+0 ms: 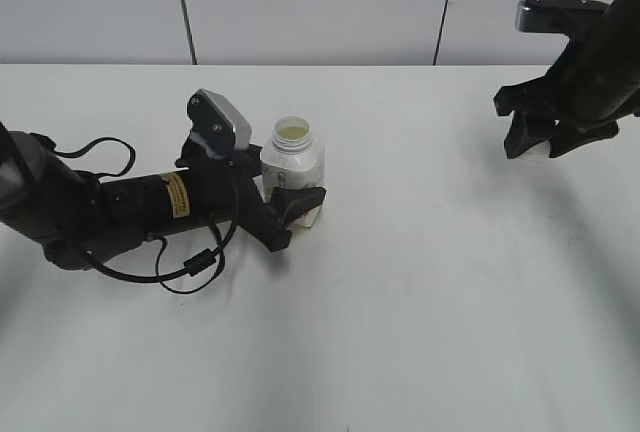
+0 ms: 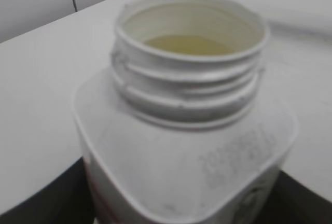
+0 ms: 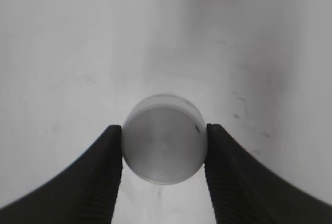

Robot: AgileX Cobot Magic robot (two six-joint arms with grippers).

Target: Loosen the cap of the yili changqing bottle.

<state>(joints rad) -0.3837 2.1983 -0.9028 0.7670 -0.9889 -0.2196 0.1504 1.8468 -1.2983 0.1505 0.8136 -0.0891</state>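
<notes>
The yili changqing bottle [image 1: 293, 172] stands upright on the white table, its neck open with pale liquid inside. In the left wrist view the bottle [image 2: 187, 146] fills the frame, threads bare. My left gripper [image 1: 290, 208] is shut on the bottle's body. The cap [image 3: 164, 139] is off the bottle; my right gripper [image 3: 164, 146] is shut on it, held above the table at the far right [image 1: 540, 140].
The white table [image 1: 420, 282] spreads around; a grey panelled wall [image 1: 320, 2] runs behind its far edge. A black cable [image 1: 190, 262] loops beside the left arm.
</notes>
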